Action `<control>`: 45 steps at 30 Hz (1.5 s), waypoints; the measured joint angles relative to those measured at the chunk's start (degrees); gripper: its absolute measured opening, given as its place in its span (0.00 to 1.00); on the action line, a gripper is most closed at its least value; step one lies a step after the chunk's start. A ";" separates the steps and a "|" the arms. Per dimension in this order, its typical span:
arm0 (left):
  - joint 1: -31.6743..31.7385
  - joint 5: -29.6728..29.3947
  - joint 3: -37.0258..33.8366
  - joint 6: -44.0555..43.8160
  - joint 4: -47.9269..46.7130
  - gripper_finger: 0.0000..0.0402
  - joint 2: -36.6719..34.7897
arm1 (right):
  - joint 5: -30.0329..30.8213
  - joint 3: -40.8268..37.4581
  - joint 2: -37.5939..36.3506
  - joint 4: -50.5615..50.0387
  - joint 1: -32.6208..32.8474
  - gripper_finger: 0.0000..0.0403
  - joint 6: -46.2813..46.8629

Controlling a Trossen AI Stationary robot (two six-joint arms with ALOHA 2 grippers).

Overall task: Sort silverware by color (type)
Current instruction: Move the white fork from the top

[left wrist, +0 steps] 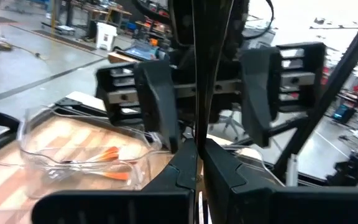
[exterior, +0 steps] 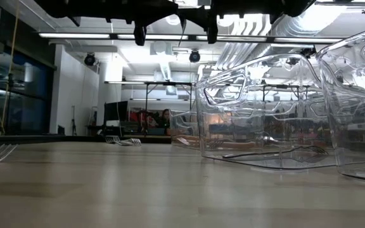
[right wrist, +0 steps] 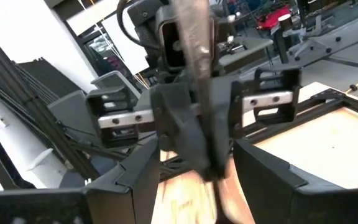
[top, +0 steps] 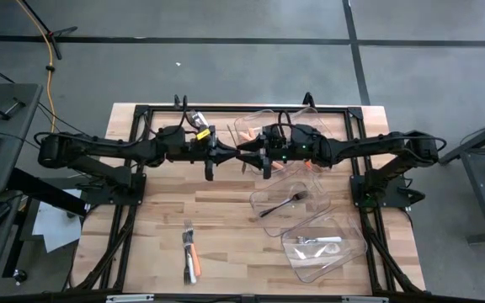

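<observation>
The shut left gripper [top: 230,151] clamps a utensil [left wrist: 194,74] upright, its long axis vertical, above the table [top: 158,219]. The right gripper [top: 249,151], nearer, faces it with jaws apart astride the utensil, beside the orange-handled bin [top: 255,126].

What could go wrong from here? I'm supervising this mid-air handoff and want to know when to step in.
1. The left tool is shut on a metal utensil while the right tool stands open around it. If the left releases too early, the utensil probably drops.
2. The bin of orange-handled pieces lies close by, so a dropped utensil might land with the wrong colour.
3. The tools face each other closely and could bump.
</observation>
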 joint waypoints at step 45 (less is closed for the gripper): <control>-0.61 -1.41 0.00 1.59 -20.87 0.27 -7.55 | 2.69 0.04 -10.51 -19.79 -1.51 0.01 -8.71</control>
